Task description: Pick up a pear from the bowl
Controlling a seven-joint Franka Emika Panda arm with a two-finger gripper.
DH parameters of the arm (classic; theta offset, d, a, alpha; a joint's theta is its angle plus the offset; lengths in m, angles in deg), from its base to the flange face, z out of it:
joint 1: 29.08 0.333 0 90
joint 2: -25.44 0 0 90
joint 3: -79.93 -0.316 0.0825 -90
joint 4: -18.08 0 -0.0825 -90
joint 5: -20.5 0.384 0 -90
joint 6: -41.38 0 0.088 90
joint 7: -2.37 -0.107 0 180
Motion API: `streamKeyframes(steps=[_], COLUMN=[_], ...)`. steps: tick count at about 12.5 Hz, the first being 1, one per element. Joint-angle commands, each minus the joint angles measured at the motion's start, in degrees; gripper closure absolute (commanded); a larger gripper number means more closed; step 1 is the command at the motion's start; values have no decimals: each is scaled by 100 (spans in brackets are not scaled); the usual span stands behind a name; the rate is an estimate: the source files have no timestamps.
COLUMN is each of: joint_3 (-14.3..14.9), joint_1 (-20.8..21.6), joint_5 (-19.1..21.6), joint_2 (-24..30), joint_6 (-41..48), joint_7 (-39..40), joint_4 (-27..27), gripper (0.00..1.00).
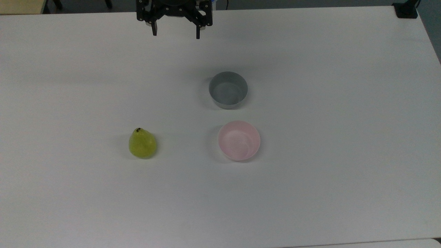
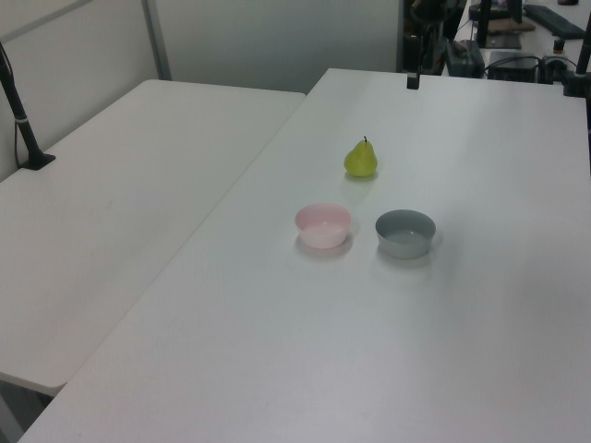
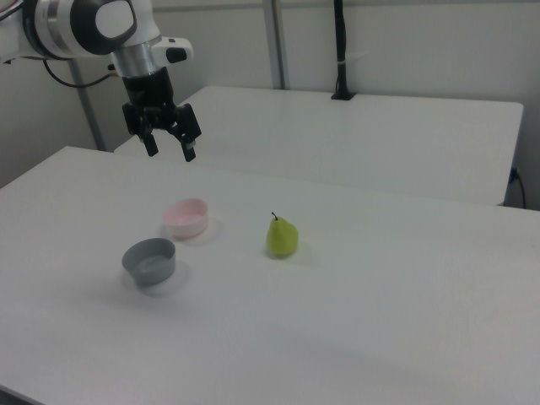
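We're in a robotics lab here: a broad, plain white table (image 1: 310, 193) serves as test bench, a second white table (image 2: 120, 203) butted alongside it, a black camera pole (image 3: 340, 51) clamped at its far edge. Bare pale partition walls (image 3: 405, 42) run behind, and dark equipment with cables (image 2: 517, 55) crowds the far end in the left view.

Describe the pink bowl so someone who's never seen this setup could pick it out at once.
On the white table, two small empty bowls sit side by side near the middle, with a pear standing apart. The pink bowl is the one nearer the pear; it is pale pink with rounded sides, whereas the grey bowl is straight-sided.
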Motion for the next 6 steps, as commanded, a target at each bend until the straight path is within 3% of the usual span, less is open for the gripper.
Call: streamKeyframes(steps=[1, 6], joint_3=[140, 140], joint_1=[118, 92], joint_5=[95, 95], joint_2=[231, 231], joint_6=[76, 76], joint_7=[-122, -122], joint_4=[-217, -199], gripper=[0, 0])
